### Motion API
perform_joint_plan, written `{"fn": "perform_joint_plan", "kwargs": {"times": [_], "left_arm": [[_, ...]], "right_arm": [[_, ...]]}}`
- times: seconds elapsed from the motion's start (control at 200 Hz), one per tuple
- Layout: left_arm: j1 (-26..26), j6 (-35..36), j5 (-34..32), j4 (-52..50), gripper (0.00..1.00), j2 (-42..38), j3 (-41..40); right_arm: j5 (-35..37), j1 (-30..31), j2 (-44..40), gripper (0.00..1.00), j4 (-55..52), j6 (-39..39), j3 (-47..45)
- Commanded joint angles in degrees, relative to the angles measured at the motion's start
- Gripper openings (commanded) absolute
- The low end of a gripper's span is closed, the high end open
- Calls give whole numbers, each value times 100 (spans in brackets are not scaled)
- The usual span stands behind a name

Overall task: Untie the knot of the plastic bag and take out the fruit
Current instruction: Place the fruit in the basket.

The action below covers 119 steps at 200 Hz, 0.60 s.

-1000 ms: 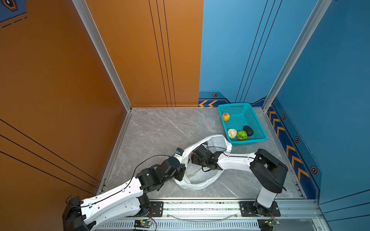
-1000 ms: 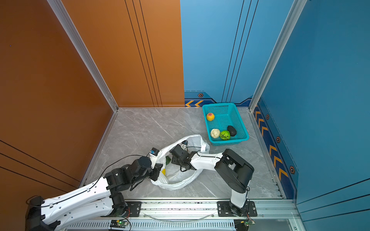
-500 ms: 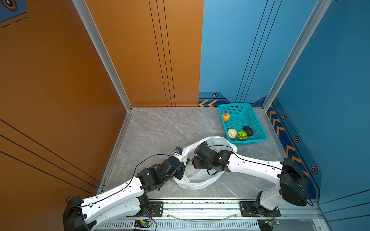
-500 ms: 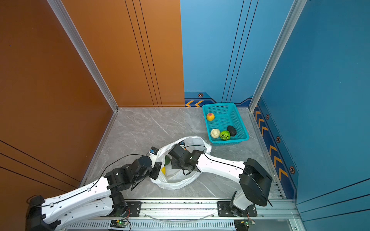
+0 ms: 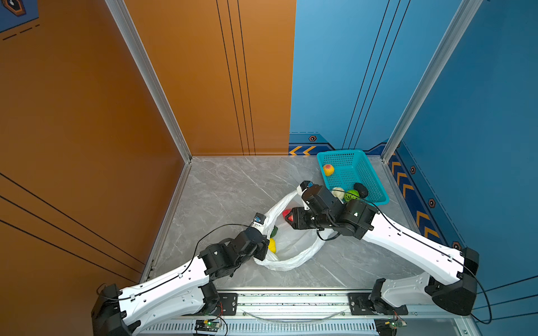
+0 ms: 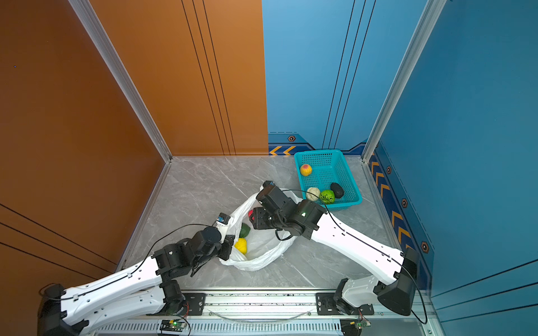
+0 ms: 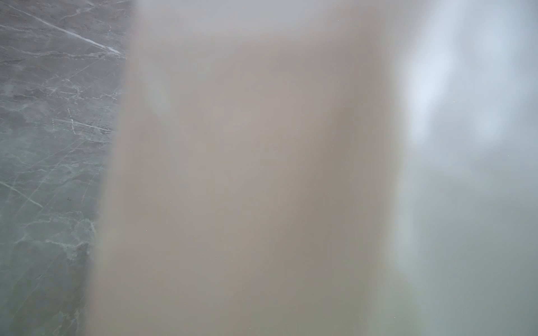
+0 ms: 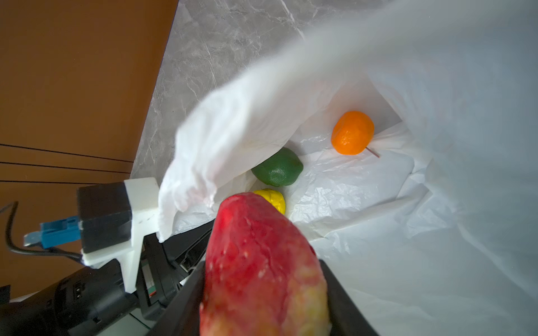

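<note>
The right pincer (image 8: 260, 264) grasps a red-yellow fruit (image 8: 253, 232) over the open plastic bag (image 5: 294, 247). The left pincer (image 5: 263, 250) is clenched on its rim.

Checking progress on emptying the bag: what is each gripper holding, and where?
Right gripper clamps the red fruit across its sides; left gripper, shut, seems to pinch the rim of the plastic bag.
</note>
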Motion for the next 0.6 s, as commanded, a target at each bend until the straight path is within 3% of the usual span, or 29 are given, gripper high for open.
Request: {"fn": "perform_joint_plan", "kwargs": {"times": [0.0, 0.21, 0.551, 0.591], "left_arm": [[-2, -2, -206, -65, 0, 18, 225], [11, 119, -220, -154, 0, 90, 362], [-1, 124, -170, -196, 0, 159, 368], [5, 125, -169, -195, 0, 168, 362]], "right_arm": [[-249, -32, -66, 43, -527, -222, 75], [-322, -150, -185, 43, -531, -198, 217], [-1421, -1391, -124, 42, -784, -391, 1583], [-1589, -1776, -88, 42, -789, -444, 1695]]}}
